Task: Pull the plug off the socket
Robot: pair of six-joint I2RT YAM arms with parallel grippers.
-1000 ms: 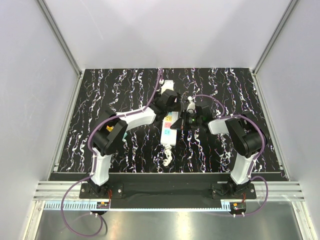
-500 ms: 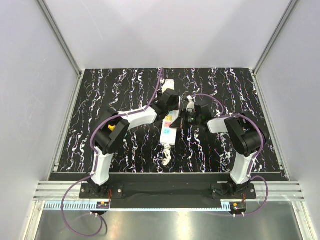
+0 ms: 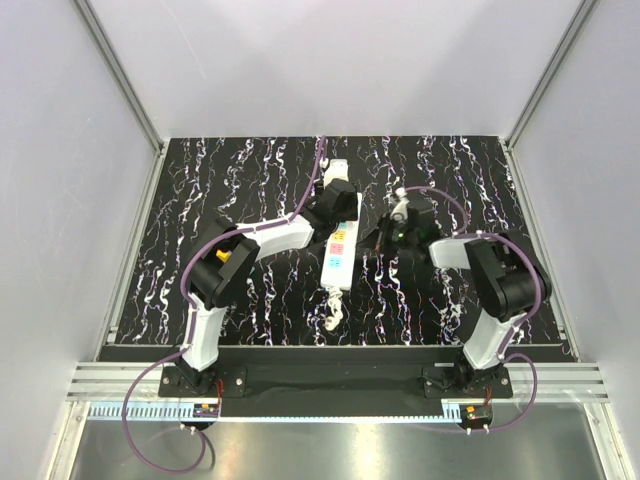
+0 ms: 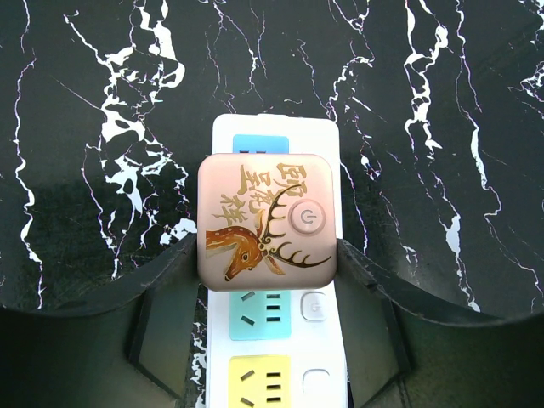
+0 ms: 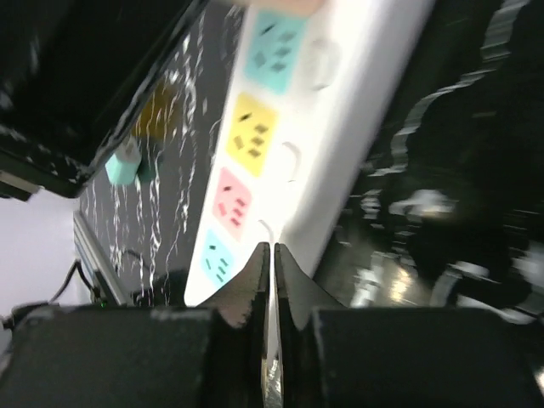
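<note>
The plug (image 4: 265, 217), a pinkish square block with a deer picture and a round button, sits in the far end of the socket (image 4: 327, 357), a long white power strip with coloured outlets. My left gripper (image 4: 268, 255) is shut on the plug, one black finger (image 4: 174, 289) against each side. The top view shows the left gripper (image 3: 338, 205) over the far end of the socket (image 3: 338, 262), hiding the plug. My right gripper (image 3: 378, 240) hovers just right of the strip. Its fingertips (image 5: 272, 248) are shut on nothing, beside the socket (image 5: 340, 102).
The strip's short knotted white cord (image 3: 332, 318) trails toward the near edge. A small white object (image 3: 334, 166) lies behind the left gripper. Grey walls enclose the black marbled tabletop (image 3: 230, 190) on three sides. The left arm's black body (image 5: 76, 76) fills the right wrist view's upper left.
My left gripper has closed onto the plug's sides. My right gripper has drawn back to the right.
</note>
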